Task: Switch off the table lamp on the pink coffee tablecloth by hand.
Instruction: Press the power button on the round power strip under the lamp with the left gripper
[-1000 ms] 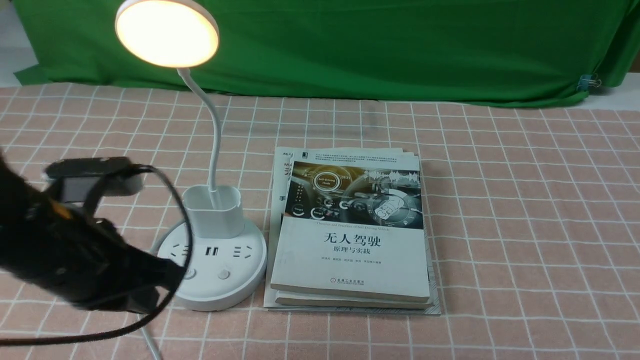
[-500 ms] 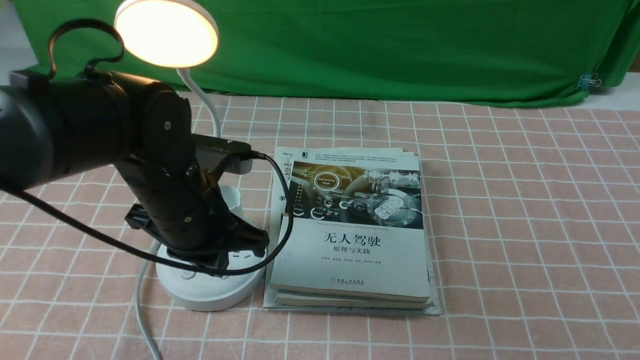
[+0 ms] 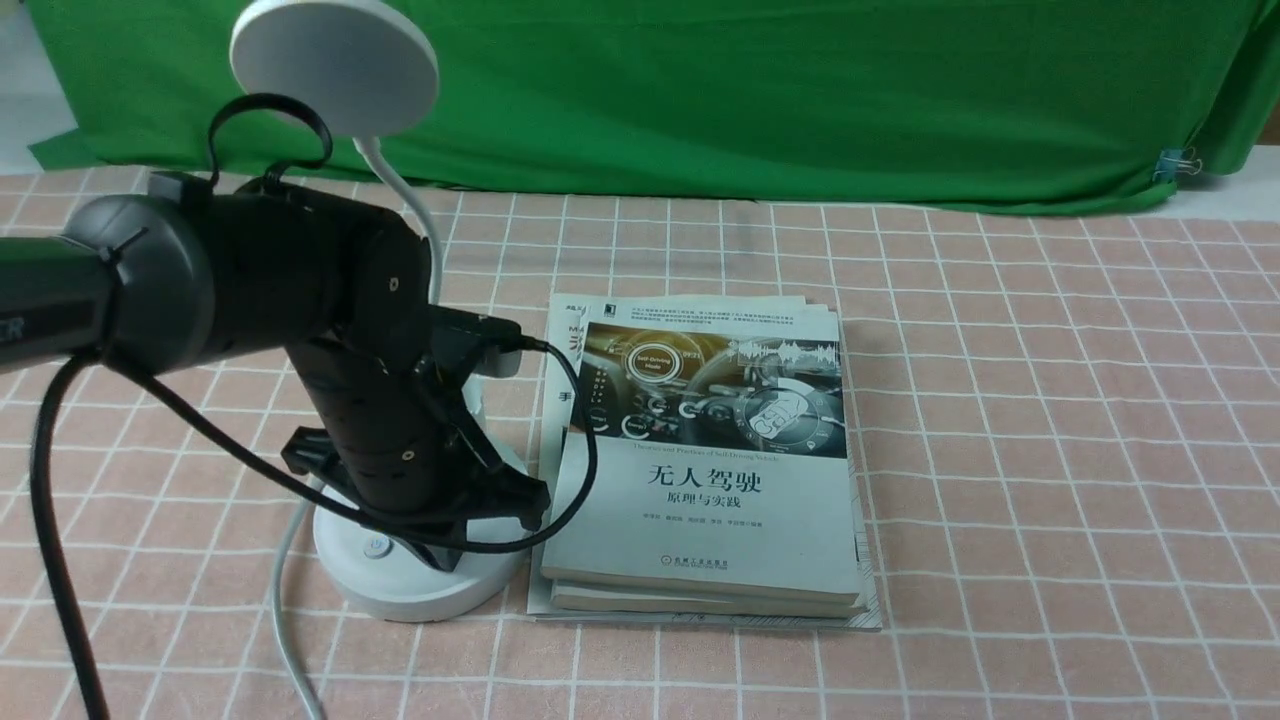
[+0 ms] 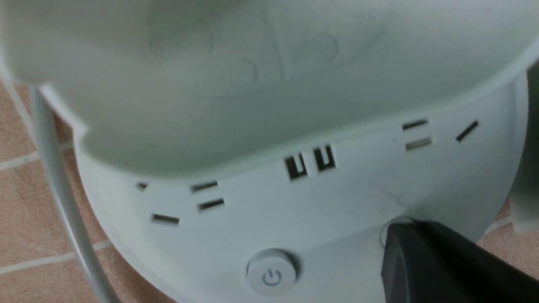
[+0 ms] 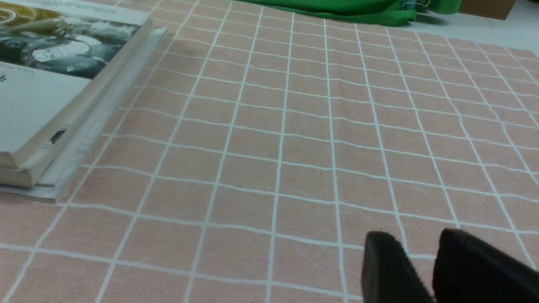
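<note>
The white table lamp stands at the left on the pink coffee tablecloth. Its round disc head is dark. My left gripper is shut and its tip rests on the round base. In the left wrist view the black tip covers the button nearest the books, whose rim just shows. The other button, with a power sign, is free beside it. The cup holder and sockets lie behind. My right gripper hovers over bare cloth, empty, with a narrow gap between its fingers.
A stack of books lies right beside the lamp base, also in the right wrist view. The lamp's white cable runs from the base toward the front edge. A green backdrop cloth hangs at the back.
My left arm swung in from the left and came down onto the base. The lamp head was lit in both earlier frames and is now dark.
</note>
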You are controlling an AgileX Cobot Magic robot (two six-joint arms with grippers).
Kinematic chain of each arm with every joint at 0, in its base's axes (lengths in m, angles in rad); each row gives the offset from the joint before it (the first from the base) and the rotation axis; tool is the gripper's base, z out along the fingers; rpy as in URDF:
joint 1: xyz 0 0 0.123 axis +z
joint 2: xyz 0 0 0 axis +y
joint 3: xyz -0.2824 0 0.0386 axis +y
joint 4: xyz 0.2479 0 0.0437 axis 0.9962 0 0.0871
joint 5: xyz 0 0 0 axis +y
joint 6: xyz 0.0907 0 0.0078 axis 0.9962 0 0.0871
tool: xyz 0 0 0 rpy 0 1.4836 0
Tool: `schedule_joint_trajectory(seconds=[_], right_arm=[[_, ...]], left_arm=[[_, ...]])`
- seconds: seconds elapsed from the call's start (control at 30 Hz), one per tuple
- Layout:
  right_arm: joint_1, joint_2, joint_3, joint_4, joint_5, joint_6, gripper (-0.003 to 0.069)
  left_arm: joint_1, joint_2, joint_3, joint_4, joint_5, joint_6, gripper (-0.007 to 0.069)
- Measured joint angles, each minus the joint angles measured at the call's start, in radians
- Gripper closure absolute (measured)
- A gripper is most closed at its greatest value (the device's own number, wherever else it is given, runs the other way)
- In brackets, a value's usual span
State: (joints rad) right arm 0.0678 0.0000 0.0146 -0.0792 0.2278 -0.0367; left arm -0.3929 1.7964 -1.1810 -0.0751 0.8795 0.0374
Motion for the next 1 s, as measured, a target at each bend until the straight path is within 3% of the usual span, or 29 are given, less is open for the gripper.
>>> schedule_joint_trajectory(seconds=[1.0], right_arm=[[0.0,0.0,0.0,0.0,0.0,0.0,0.0419]], left_arm=[[0.001,-0.08,0.0,0.0,0.03,-0.005,0.0633]])
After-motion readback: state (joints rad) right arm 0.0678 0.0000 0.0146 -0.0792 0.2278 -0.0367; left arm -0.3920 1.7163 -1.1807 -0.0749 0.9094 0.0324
